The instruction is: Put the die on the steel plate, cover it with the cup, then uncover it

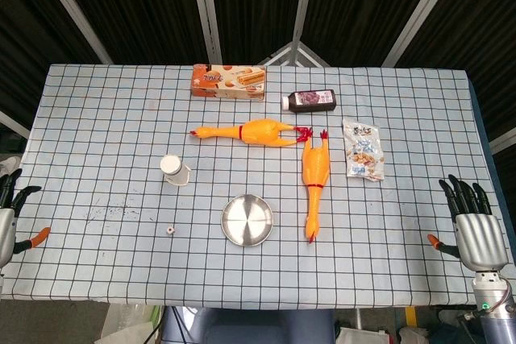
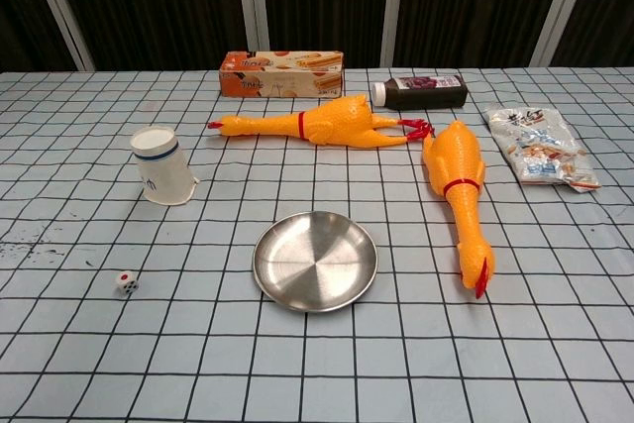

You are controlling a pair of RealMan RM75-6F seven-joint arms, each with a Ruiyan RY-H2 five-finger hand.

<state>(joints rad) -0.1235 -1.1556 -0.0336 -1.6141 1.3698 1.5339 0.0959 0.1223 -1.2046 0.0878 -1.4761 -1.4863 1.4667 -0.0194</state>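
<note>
A small white die [image 1: 170, 231] [image 2: 127, 283] lies on the checked tablecloth, left of the round steel plate [image 1: 247, 220] [image 2: 315, 261]. A white paper cup [image 1: 174, 171] [image 2: 161, 165] stands upside down behind the die, left of the plate. My left hand [image 1: 10, 215] hovers at the table's left edge with its fingers apart, holding nothing. My right hand [image 1: 474, 227] hovers at the right edge, fingers spread and empty. Neither hand shows in the chest view.
Two rubber chickens lie behind and right of the plate: one [image 1: 251, 131] [image 2: 315, 125] crosswise, one [image 1: 314, 176] [image 2: 461, 191] lengthwise. A biscuit box [image 1: 229, 81] [image 2: 281, 72] and a dark bottle [image 1: 310, 101] [image 2: 421, 91] sit further back, and a snack bag [image 1: 362, 149] [image 2: 539, 146] lies right of the chickens.
</note>
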